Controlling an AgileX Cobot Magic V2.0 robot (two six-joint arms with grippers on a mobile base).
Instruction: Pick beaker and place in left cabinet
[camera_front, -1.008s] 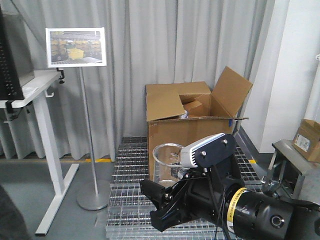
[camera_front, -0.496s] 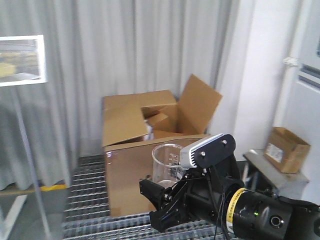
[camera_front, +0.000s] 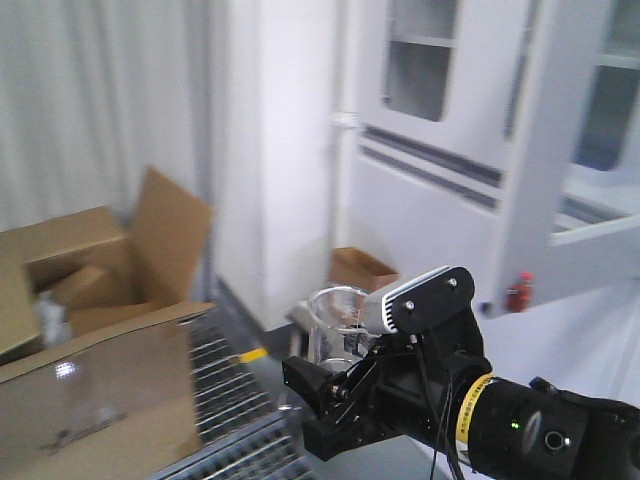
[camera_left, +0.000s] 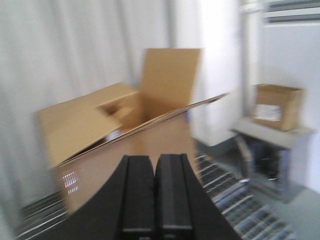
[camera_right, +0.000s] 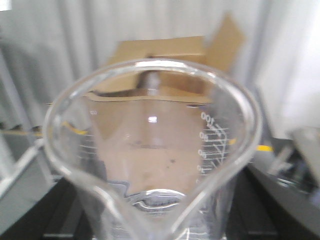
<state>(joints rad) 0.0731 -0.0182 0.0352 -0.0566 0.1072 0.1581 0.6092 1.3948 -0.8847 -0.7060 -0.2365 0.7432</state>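
The beaker (camera_front: 336, 322) is held upright off the floor, near and low in the front view, its base gripped by the right fingers (camera_front: 306, 388). White graduations are seen on its wall. The left fingers (camera_left: 139, 195) are closed against each other, nothing between them. An open cardboard box (camera_front: 90, 340) is noted at left, and a small box (camera_front: 362, 270) farther back.

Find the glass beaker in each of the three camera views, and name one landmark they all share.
Front view: the beaker stands upright at lower centre, just left of the white camera housing.
Left wrist view: not in it.
Right wrist view: the beaker fills the picture, seen from just above its rim.
Shared landmark: the open cardboard box.
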